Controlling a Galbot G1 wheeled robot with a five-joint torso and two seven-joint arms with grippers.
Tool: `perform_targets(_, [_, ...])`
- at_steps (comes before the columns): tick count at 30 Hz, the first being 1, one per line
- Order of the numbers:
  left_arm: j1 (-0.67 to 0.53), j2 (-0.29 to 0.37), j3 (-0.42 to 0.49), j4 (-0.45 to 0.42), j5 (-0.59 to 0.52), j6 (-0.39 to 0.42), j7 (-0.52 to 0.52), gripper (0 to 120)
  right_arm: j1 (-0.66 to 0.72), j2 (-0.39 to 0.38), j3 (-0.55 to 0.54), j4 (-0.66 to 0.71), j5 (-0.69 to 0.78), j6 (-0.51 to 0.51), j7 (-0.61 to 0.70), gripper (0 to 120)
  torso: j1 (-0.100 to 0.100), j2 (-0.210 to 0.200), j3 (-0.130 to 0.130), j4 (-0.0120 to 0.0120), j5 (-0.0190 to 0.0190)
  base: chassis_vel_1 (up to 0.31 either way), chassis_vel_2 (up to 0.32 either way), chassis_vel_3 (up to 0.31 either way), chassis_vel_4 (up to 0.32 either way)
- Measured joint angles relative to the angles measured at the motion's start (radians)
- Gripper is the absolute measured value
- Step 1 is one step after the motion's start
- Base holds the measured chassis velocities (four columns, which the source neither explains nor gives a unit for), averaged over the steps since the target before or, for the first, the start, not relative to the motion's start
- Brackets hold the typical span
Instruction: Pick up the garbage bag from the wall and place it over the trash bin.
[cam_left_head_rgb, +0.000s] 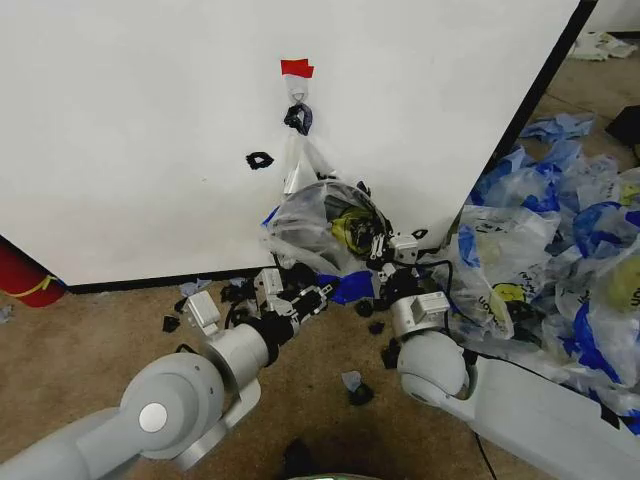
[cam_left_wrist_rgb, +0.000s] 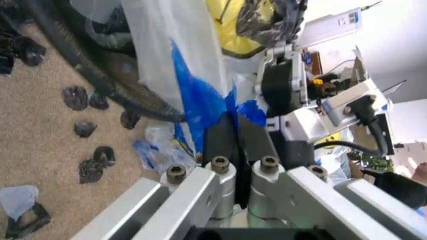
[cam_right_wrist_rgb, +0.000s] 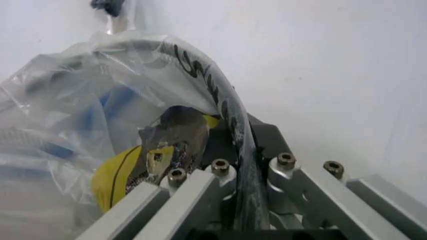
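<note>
The garbage bag (cam_left_head_rgb: 305, 225) lay draped over the trash bin (cam_left_head_rgb: 345, 190) at the wall's (cam_left_head_rgb: 130, 130) foot. The right gripper (cam_right_wrist_rgb: 241, 150) had its jaws clamped on the bin's rim; the left gripper (cam_left_wrist_rgb: 235, 131) had its jaws pinched together on the bag's blue plastic.

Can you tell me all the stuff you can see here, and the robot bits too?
garbage bag: one, see-through white with yellow and blue, draped over the bin by the wall
trash bin: one, black rim, under the bag
wall: one, white panel, behind the bin
red tape: one strip, on the wall above the hook
bags: many, blue and white, heaped on the floor at the right
black scraps: several, scattered on the carpet
left claw: shut on the garbage bag
right claw: shut on the trash bin rim
</note>
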Motion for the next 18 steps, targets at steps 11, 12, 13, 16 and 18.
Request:
perform_targets(11, [0.036,0.016,0.011,-0.010,0.046,0.003,-0.001,0,-0.050,0.008,0.070,0.021,0.027,-0.001,0.021,0,0.000,0.000,0.000,0.0002,0.0002,0.000,0.000,0.000,0.000])
perform_targets(12, [0.041,0.016,0.017,-0.008,0.058,0.004,-0.001,0,-0.059,0.010,0.080,0.025,0.032,0.000,0.026,0,0.000,0.000,0.000,0.0001,0.0003,0.000,0.000,0.000,0.000])
perform_targets(13, [0.048,0.014,0.021,-0.006,0.068,0.004,-0.001,0,-0.065,0.011,0.087,0.030,0.040,-0.001,0.033,0,0.000,0.000,0.000,0.0000,0.0002,0.000,0.000,0.000,0.000])
perform_targets(16, [0.073,0.007,0.028,0.000,0.096,0.004,0.000,0,-0.079,0.017,0.098,0.039,0.059,-0.003,0.045,0,0.000,0.000,0.000,0.0000,0.0001,0.000,0.000,0.000,0.000])
perform_targets(18, [0.083,0.004,0.035,0.007,0.114,0.004,0.001,0,-0.084,0.019,0.101,0.043,0.067,-0.004,0.049,0,0.000,0.000,0.000,-0.0001,0.0001,0.000,0.000,0.000,0.000])
